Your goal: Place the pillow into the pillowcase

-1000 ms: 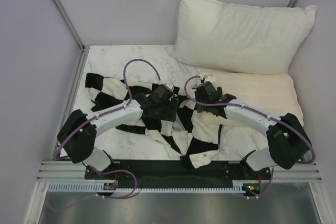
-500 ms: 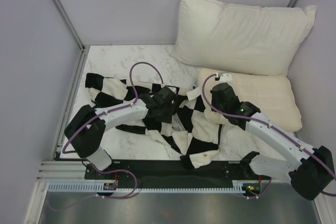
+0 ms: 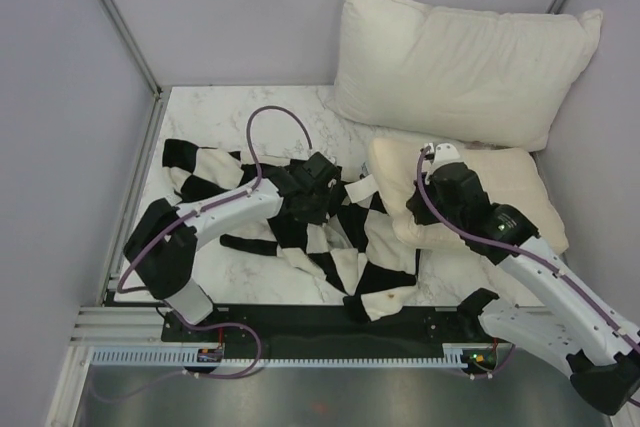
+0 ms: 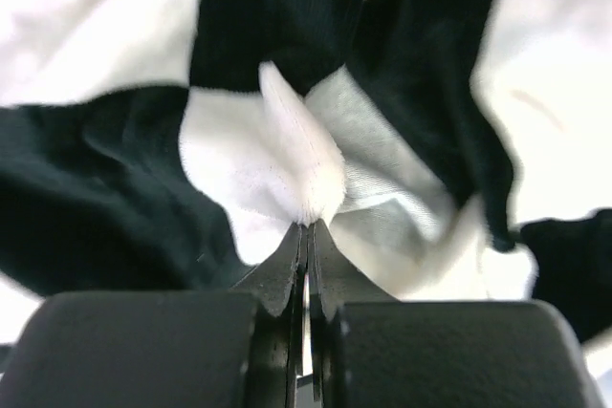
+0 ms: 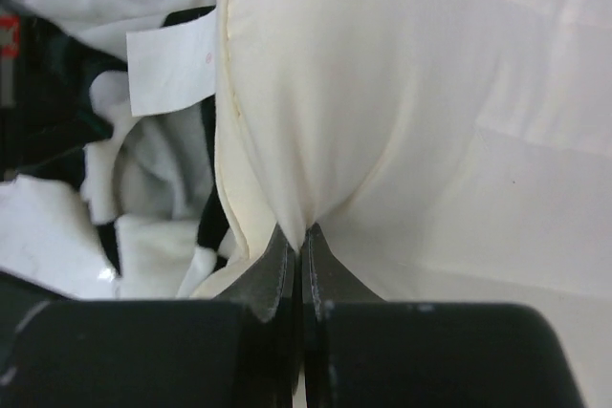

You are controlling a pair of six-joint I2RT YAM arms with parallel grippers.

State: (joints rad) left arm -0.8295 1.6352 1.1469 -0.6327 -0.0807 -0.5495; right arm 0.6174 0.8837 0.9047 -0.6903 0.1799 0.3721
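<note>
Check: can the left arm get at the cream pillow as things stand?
Probably not freely: the left gripper is shut on a fold of the pillowcase, so it is occupied. The pillow lies to its right, pinched by the right gripper.

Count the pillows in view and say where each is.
2. The large white pillow leans at the back right; the flat cream pillow lies just in front, its left edge pinched in the right claw.
</note>
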